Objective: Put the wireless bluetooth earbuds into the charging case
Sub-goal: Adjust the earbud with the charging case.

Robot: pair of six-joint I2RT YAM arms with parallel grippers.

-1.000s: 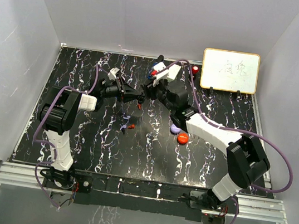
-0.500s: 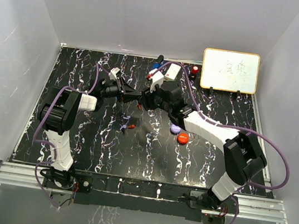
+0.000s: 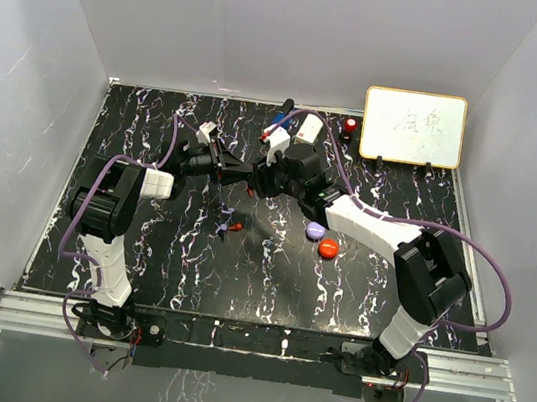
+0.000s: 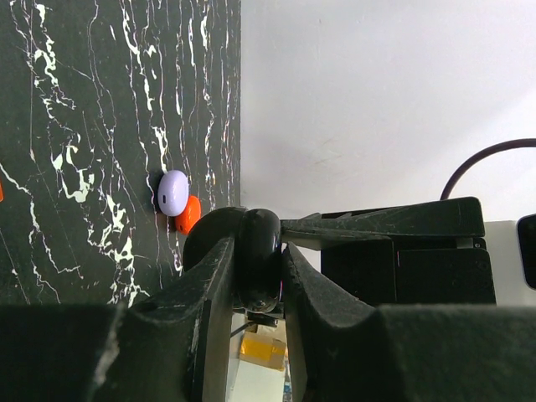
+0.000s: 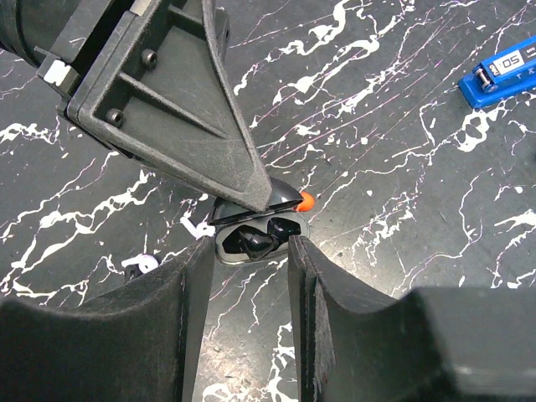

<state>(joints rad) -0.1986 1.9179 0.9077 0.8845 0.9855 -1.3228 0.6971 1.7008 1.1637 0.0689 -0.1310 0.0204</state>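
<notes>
Holding the black charging case (image 4: pixel 260 234) off the surface (image 3: pixel 266 282), the left end effector (image 4: pixel 257 280) has both fingers clamped on its glossy shell, toward the middle of the far edge. The right end effector (image 5: pixel 249 251) meets it there. Its fingers are parted to about the case's width, with the case at their tips. I cannot tell whether they pinch it or only flank it.

The right wrist view shows the case open, with its lid (image 5: pixel 272 199) raised under the left finger. The tray below holds dark shapes in its wells, and I cannot tell whether these are empty sockets or seated buds. An orange-red tip (image 5: pixel 306 200) shows at the case's rim, and whether it sits inside or behind is unclear.

The step in hand looks like presenting the opened case for loading. A red earbud (image 3: pixel 236 227) and a purple earbud (image 3: pixel 221 226) lie loose near the centre of the surface, nearer the left edge and well apart from the case. A purple puck-shaped case (image 3: pixel 316 230) and a red puck-shaped case (image 3: pixel 328 248) touch each other right of centre.

Next, the right arm likely needs to back off, come down on one loose bud, pinch it by the stem, and line it up over a well while the left keeps the case steady.
</notes>
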